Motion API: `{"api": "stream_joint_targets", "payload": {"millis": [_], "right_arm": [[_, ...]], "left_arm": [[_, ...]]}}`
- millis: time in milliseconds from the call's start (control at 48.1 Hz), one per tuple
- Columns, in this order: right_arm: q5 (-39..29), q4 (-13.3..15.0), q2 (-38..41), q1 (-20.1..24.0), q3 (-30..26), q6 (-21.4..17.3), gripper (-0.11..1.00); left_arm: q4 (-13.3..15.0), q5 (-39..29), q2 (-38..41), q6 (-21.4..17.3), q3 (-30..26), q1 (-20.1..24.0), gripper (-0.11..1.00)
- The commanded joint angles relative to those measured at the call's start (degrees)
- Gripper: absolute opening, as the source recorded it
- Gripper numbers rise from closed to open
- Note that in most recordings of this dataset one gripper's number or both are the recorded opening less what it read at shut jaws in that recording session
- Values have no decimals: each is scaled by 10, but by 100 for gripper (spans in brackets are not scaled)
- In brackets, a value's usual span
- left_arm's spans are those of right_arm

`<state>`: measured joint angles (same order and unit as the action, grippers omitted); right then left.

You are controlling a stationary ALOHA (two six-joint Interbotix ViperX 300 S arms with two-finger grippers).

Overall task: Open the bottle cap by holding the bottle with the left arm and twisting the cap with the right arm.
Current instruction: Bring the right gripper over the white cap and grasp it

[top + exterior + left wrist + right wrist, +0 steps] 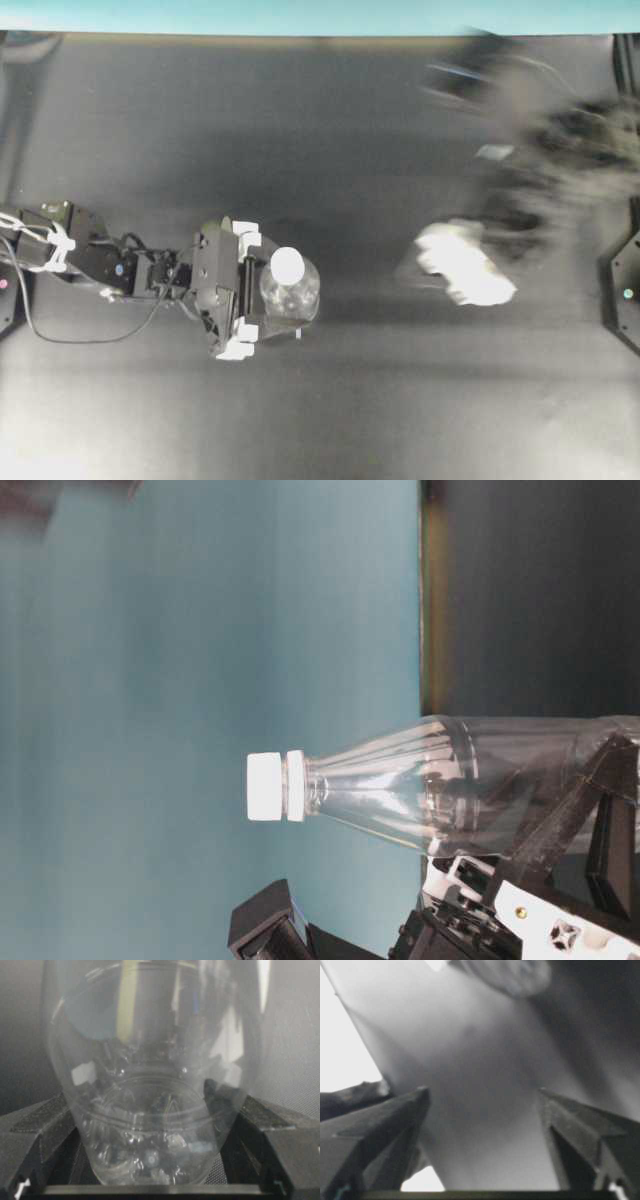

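One arm is set: the left gripper [268,291] brackets the bottle [291,292] low on its body, cap [287,264] still on, while the right gripper [482,1110], blurred, jaws spread and empty, well away from the bottle, must next reach the cap

A robotics laboratory bench: a bare matte black tabletop [330,420] spreads beneath the left gripper [262,291], backed by a plain teal wall [300,15]. A second black arm base [625,290] is bolted opposite the gripper.
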<state>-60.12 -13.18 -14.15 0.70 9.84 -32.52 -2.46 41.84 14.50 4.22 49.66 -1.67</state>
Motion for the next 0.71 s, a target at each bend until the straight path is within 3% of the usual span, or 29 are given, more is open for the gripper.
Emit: {"api": "stream_joint_targets", "payload": {"millis": [0,187,395,686], "right_arm": [[-18,-3,55,-7,-67,-3,79],[-109,1,179,-8,-201,4,79],[-205,18,270,-8,-319,51,79],[-258,18,346,-4,-400,98,79]], "left_arm": [[-2,2,0,-1,-5,-5,82],[-1,2,1,-1,-3,-14,82],[-2,2,1,-1,-4,-17,82],[-1,2,1,-1,-4,-17,82]]}}
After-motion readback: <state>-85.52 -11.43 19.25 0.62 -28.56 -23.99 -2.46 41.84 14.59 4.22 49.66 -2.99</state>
